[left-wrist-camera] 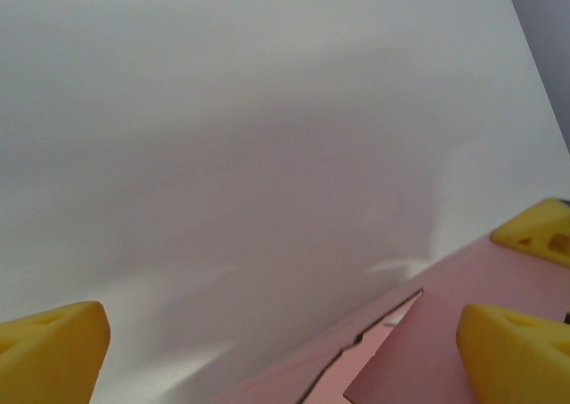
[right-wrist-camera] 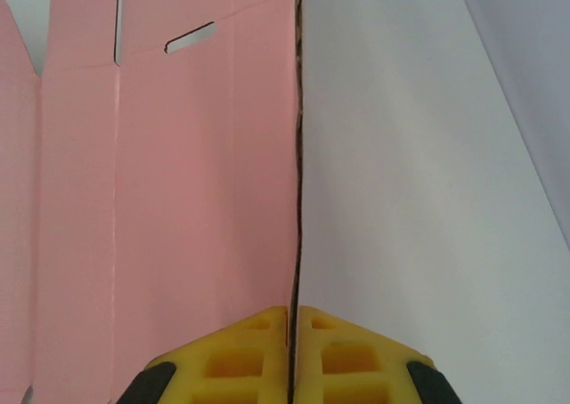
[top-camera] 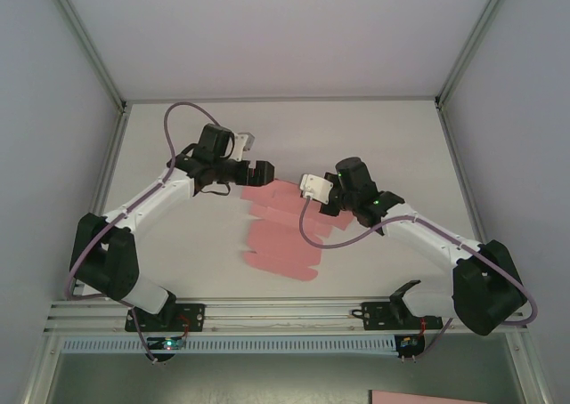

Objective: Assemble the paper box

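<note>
- Currently the paper box point(top-camera: 280, 235) is unfolded between the arms, its far edge held up off the table. The right gripper point(right-wrist-camera: 292, 319) pinches its edge, and the left gripper point(top-camera: 260, 173) is spread wide at its far end.
- Risk: the thin edge slips from the pinch.
- Risk: a one-sided pull creases the sheet off its score lines.

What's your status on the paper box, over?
Left gripper open at far edge of the paper box. Right gripper shut on its edge. Box not yet folded up. No obstruction seen.
</note>
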